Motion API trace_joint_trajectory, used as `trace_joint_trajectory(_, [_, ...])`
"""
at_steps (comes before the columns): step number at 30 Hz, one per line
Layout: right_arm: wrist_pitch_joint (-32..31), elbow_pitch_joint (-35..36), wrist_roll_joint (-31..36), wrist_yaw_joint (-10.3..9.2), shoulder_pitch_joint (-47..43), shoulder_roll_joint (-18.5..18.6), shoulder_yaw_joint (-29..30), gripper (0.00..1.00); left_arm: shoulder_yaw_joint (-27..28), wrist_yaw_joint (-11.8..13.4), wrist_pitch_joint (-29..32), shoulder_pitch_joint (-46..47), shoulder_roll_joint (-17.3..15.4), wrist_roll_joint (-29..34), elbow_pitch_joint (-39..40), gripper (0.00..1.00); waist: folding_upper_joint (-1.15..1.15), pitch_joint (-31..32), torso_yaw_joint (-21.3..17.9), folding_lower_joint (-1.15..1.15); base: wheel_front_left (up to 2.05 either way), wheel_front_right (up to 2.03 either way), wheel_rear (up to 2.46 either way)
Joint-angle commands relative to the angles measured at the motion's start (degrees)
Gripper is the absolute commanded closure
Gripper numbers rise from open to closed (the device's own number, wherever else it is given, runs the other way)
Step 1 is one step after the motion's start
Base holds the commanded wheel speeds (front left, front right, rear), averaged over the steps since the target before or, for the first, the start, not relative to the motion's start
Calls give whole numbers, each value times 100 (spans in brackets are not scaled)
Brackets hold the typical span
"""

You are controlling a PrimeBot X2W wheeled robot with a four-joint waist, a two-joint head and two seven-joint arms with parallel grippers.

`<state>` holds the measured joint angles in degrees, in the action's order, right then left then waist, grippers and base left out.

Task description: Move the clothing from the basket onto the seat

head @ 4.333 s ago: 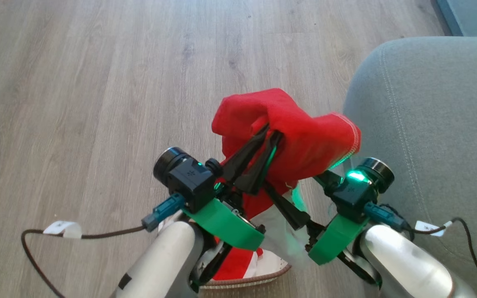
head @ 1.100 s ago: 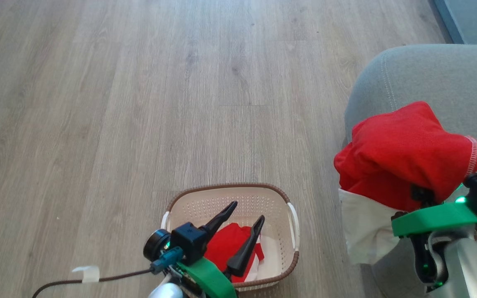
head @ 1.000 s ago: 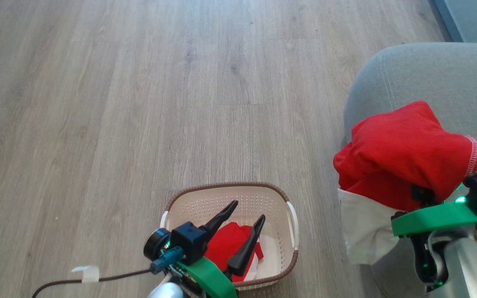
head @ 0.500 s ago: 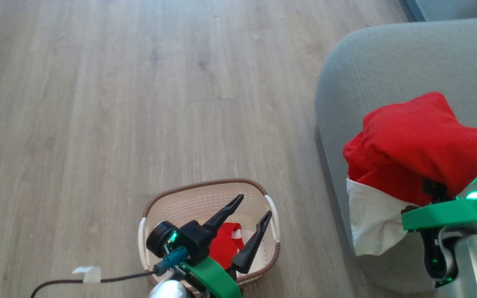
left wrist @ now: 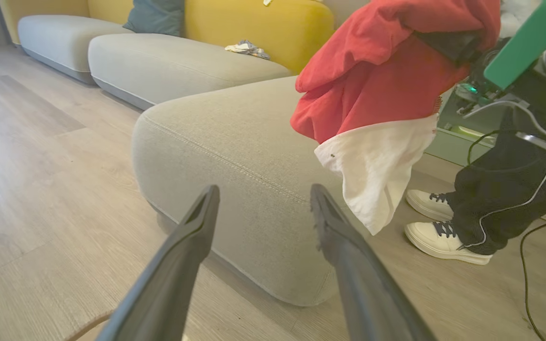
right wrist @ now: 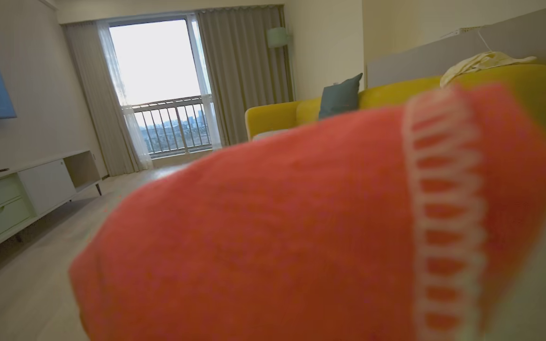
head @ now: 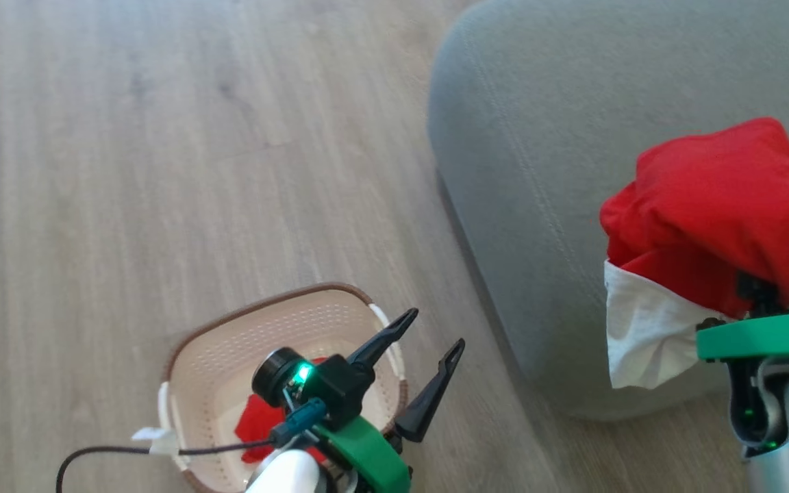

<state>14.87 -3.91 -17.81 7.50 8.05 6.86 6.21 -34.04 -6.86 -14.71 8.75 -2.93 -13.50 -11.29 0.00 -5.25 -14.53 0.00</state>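
Observation:
One red garment [head: 723, 198] with white lining [head: 641, 335] hangs bunched over my right gripper [head: 752, 289], above the grey seat [head: 538, 137]. The fabric hides that gripper's fingers. In the right wrist view the same garment [right wrist: 301, 213] sits close against the lens. A second red garment [head: 257, 424] lies in the cream basket [head: 264, 300] on the floor at the lower left. My left gripper [head: 435, 329] is open and holds nothing, its tips just past the basket's right rim. In the left wrist view the left gripper [left wrist: 261, 203] points at the seat's rounded corner [left wrist: 235, 142] and the hanging garment [left wrist: 372, 85].
A person stands beside the seat, in white shoes [left wrist: 443, 237] and dark trousers [left wrist: 505, 189]. More grey cushions and a yellow sofa back [left wrist: 254, 23] lie beyond. Wood floor [head: 161, 137] spreads to the left. A cable [head: 127, 455] trails from my left wrist.
The camera has swung right, so the basket and seat sit further left in the picture. My left gripper's tips have gone from over the basket to past its right rim. The right gripper still carries the garment.

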Motion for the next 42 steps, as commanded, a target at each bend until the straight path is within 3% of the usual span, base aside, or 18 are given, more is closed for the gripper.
trace_joint_trajectory(1, [13,236,68,-1,244,72,4,100,87,20,-29,297,5,74,202,0,0,-191,-339,0,0,0,0])
trace_joint_trajectory(14, [13,300,44,-1,290,-35,167,100,53,9,-29,492,5,181,208,0,0,-459,-985,0,0,0,0])
trace_joint_trajectory(24, [13,385,59,-1,533,-36,431,100,-47,-23,-29,693,5,350,143,0,0,-739,-1061,0,0,0,0])
trace_joint_trajectory(34, [13,288,-65,-1,1703,534,986,100,-140,-49,-29,1095,5,695,67,0,0,-1532,-873,0,0,0,0])
trace_joint_trajectory(42, [13,-158,-95,-1,2972,1373,1087,100,-578,-60,-29,1781,-141,1049,55,0,0,-2734,-670,0,0,0,0])
